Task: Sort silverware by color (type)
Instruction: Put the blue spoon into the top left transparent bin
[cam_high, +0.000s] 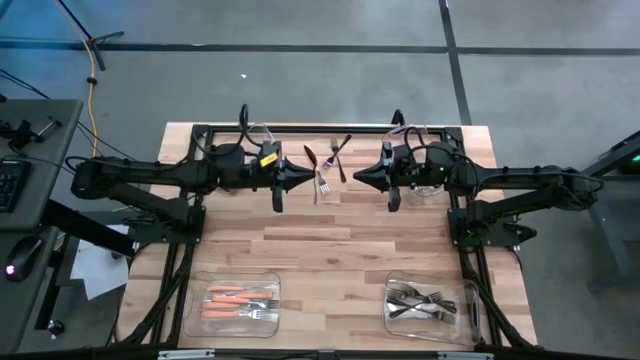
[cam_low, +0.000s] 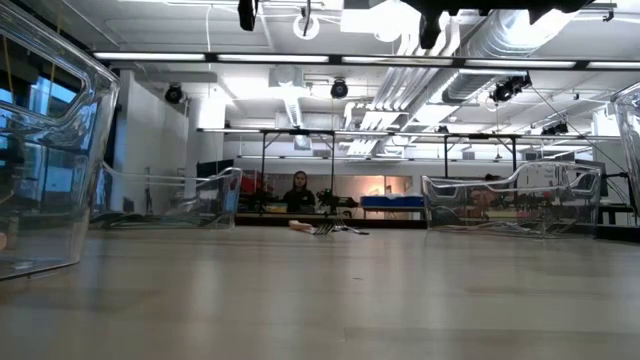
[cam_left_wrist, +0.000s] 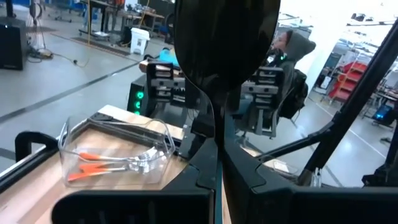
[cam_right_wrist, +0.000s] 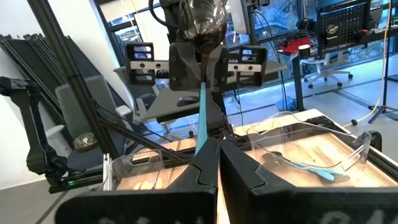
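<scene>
My left gripper (cam_high: 302, 180) and my right gripper (cam_high: 358, 176) face each other above the far middle of the table, both pointing level. The left gripper (cam_left_wrist: 216, 142) is shut on a teal-handled spoon (cam_left_wrist: 224, 50). The right gripper (cam_right_wrist: 208, 142) is shut and empty. Below and between them a few loose pieces of silverware (cam_high: 328, 165) lie flat on the wood, also seen in the low view (cam_low: 326, 229). My left gripper pinches the spoon's thin handle (cam_left_wrist: 213, 124), just below the bowl, between its two fingers. The fingers come at it level, across the handle. The spoon stands upright with its bowl up, lifted clear; its lower handle shows below the fingers. My right gripper pinches nothing between its two fingers, which come level.
Clear bins stand at the table's corners: near left with orange-handled pieces (cam_high: 240, 300), near right with dark forks (cam_high: 430, 305), and two far ones (cam_high: 262, 135) (cam_high: 420, 135) by the arms. One bin holds a teal piece (cam_right_wrist: 311, 167). A person (cam_low: 298, 190) sits beyond the table.
</scene>
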